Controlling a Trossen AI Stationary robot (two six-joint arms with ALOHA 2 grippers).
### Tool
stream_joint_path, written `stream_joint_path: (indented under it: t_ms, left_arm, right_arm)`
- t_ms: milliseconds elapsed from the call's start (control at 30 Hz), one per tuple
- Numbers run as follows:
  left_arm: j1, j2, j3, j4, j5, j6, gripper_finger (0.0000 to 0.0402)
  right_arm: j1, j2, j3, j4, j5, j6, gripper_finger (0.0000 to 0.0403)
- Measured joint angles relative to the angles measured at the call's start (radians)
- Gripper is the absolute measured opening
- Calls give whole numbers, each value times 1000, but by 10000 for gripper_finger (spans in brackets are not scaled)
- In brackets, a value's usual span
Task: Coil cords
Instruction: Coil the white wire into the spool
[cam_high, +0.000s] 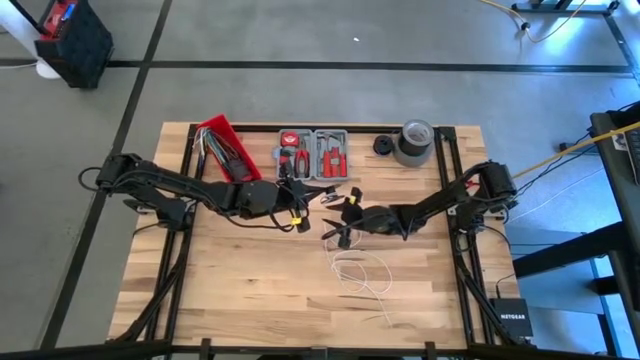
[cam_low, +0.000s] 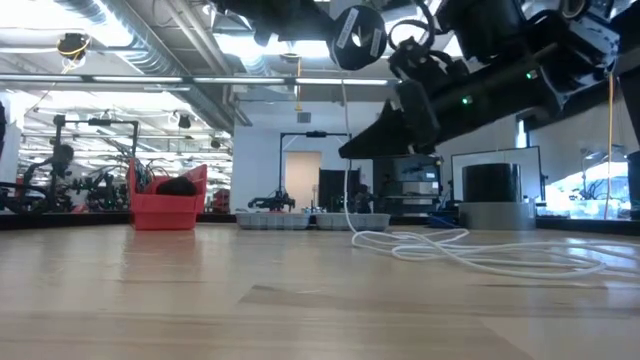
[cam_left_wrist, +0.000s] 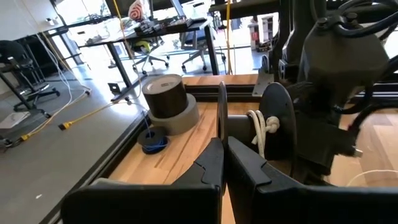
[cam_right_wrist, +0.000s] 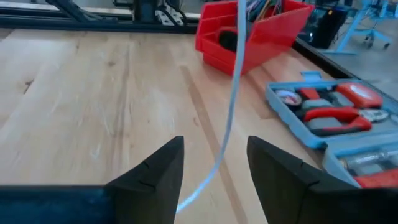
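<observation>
The right end effector (cam_high: 345, 224) hangs above the middle of the wooden surface (cam_high: 250, 290), its two dark fingers (cam_right_wrist: 155, 171) spread apart with nothing clamped between them. In its wrist view a strand of the white cord (cam_right_wrist: 231, 99) runs down through the gap between those fingers without visibly touching either one. The left end effector (cam_high: 300, 205) sits just beside it, nearer the far edge, with its fingers (cam_left_wrist: 211, 168) pressed together; the thin rim of a dark spool stands up from between them. A few turns of white cord (cam_left_wrist: 260, 127) are wound around the spool's core.

Going from larger things to smaller: both dark arms reach in from opposite sides and meet near the centre. Along the far edge of the surface lie a red bin (cam_high: 228, 148) holding mixed wires, a grey tool case (cam_high: 313, 153) lying open with red-handled tools, and a grey roll of tape (cam_high: 414, 143) with a small dark spool (cam_high: 384, 146) next to it.

Most of the white cord (cam_high: 358, 272) lies in loose loops on the surface, just nearer the front edge than the right end effector. In the low view one strand of it rises straight up from that pile toward the arms overhead.
</observation>
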Motion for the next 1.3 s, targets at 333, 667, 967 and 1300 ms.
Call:
stream_joint_path:
  t_ms: [333, 667, 967, 1300]
  left_arm:
    - [-1, 0, 0, 0, 0, 0, 0]
    - [-35, -26, 0, -9, 0, 4, 0]
    - [-38, -29, 0, -52, 0, 26, 0]
    - [16, 5, -1, -84, 0, -4, 0]
  right_arm:
    - [2, 4, 10, -55, 57, -34, 33]
    - [82, -141, 9, -325, 276, -22, 6]
    - [116, -394, 9, -723, 445, 100, 4]
    - [113, -645, 8, -669, 303, 125, 3]
